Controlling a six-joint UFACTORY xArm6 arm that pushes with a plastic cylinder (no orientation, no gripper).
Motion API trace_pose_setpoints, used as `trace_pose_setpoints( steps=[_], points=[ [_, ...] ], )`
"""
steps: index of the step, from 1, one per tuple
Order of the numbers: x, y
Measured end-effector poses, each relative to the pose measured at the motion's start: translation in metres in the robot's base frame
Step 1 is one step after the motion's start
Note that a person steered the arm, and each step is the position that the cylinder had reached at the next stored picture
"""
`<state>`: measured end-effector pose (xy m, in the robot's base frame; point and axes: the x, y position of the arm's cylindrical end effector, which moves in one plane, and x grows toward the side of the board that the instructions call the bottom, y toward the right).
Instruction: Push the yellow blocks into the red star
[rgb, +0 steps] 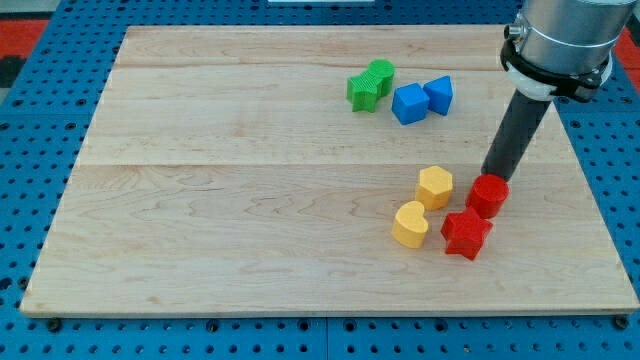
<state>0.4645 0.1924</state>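
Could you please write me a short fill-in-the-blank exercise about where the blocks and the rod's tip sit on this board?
1. My tip rests just above the red ____ block.
2. The red star lies to the view's ____ of the yellow heart block.
3. The yellow hexagonal block sits toward the view's ____ from the heart.
4. Beside the two blue blocks stand two ____ blocks.

Missing words: round; right; top; green

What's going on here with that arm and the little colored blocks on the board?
A robot arm ending in a dark rod is pushing blocks around a wooden board. My tip sits right behind the red cylinder, at the view's right. The red star lies just below that cylinder. Two yellow blocks, a yellow hexagon and a yellow heart, sit just left of the star, close to it but not clearly pressed against it. Two green blocks and two blue blocks are bunched near the top.
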Motion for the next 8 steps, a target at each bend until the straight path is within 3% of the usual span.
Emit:
trace_pose_setpoints(
  steps=[2, 5, 7, 8],
  points=[
    [-0.033, -0.038],
    [-0.032, -0.092],
    [0.02, -0.082],
    [0.02, -0.082]
  ],
)
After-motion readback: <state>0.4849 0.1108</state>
